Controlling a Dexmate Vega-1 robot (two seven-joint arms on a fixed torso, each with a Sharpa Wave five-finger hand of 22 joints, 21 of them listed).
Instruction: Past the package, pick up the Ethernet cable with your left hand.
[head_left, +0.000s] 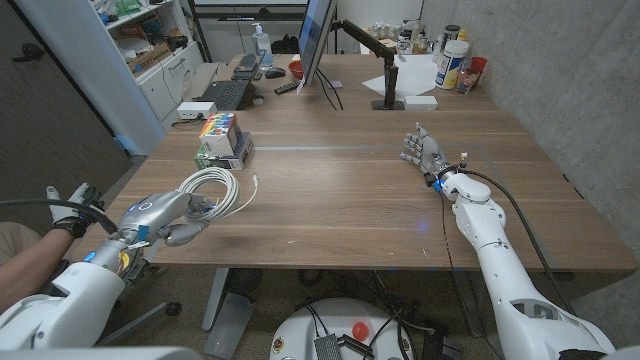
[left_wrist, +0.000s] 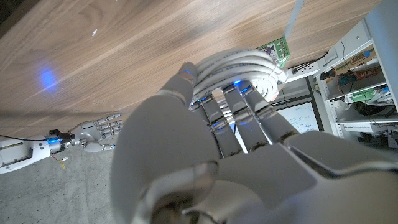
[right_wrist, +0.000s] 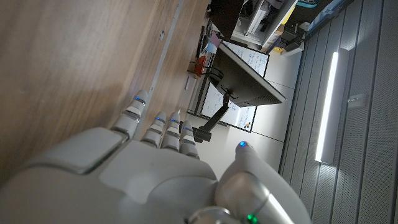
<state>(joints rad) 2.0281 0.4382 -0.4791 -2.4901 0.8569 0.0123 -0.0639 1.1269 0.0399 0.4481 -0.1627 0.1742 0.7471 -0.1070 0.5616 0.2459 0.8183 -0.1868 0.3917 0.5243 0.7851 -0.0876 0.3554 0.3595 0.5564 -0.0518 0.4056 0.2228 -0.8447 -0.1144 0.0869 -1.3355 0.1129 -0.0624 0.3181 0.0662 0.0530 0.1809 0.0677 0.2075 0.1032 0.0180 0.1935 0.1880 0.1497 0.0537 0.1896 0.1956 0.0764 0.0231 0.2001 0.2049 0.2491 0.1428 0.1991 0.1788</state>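
No legible text anywhere: print on the box (head_left: 221, 130), bottles (head_left: 452, 60) and screen (right_wrist: 241, 65) too small/blurred.

The coiled Ethernet cable (head_left: 215, 190) is white, its loops pale grey-white against the warm brown woodgrain of the table (head_left: 340, 190), and the left hand (head_left: 170, 215) on it is silver-grey with small blue lights glowing along the fingers (left_wrist: 233, 106). The right hand (head_left: 425, 152) is the same silver-grey with dark joints, on a glossy white arm trailing a black cable. The package (head_left: 222, 140) is white with a rainbow-striped top, showing some green at its end.
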